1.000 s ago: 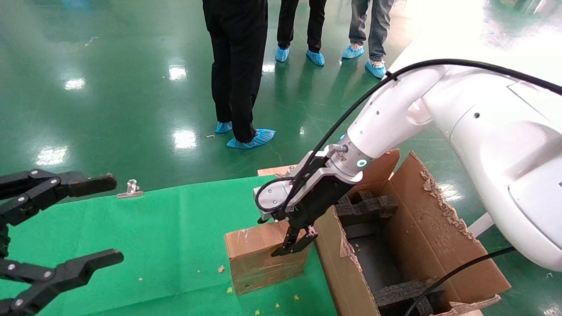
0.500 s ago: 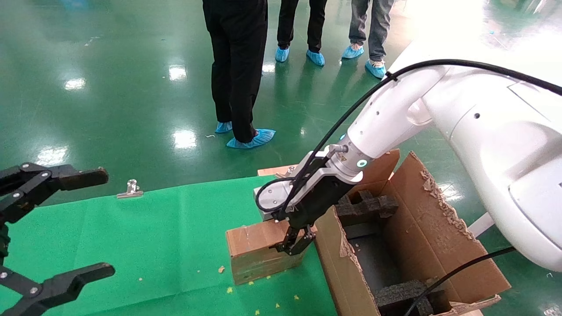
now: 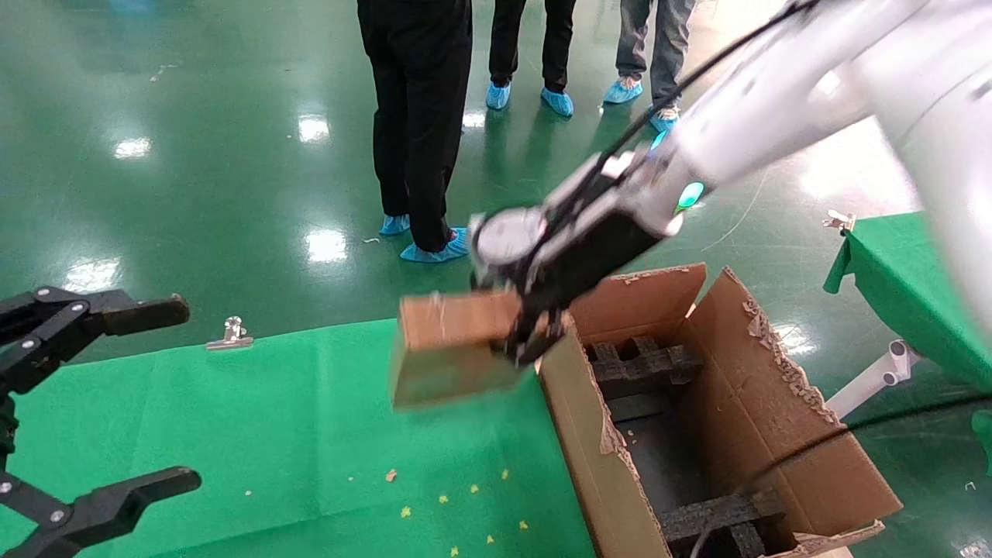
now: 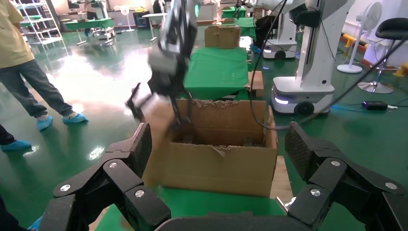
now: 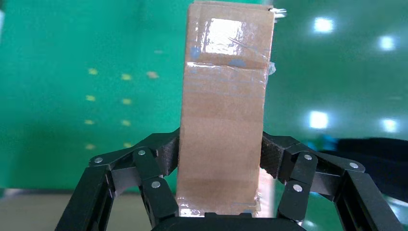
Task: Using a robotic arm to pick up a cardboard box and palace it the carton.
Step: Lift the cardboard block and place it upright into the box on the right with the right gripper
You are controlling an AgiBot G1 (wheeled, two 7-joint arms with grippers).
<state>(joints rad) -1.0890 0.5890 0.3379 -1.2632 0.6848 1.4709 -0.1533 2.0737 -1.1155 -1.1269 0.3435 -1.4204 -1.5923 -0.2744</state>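
Above the green tabletop (image 3: 232, 418), just beside the carton's near wall: cardboard box (image 3: 453, 349), airborne, pinched at its sides between the jaws of the right gripper (image 3: 535, 341) on the robotic arm (image 3: 759, 108). Carton (image 3: 775, 434): open, black foam inserts (image 3: 643, 364) inside. Left gripper (image 3: 77, 411): parked over the tabletop's left edge, jaws spread, empty. Step in hand, by judgement: transfer after lift. Next move calls for carrying the box over the flap, then lowering between the inserts.

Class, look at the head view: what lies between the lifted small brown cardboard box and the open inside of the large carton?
Only the large corrugated carton's near wall and torn flap, below and beside the small brown taped cardboard box, which the right gripper holds.
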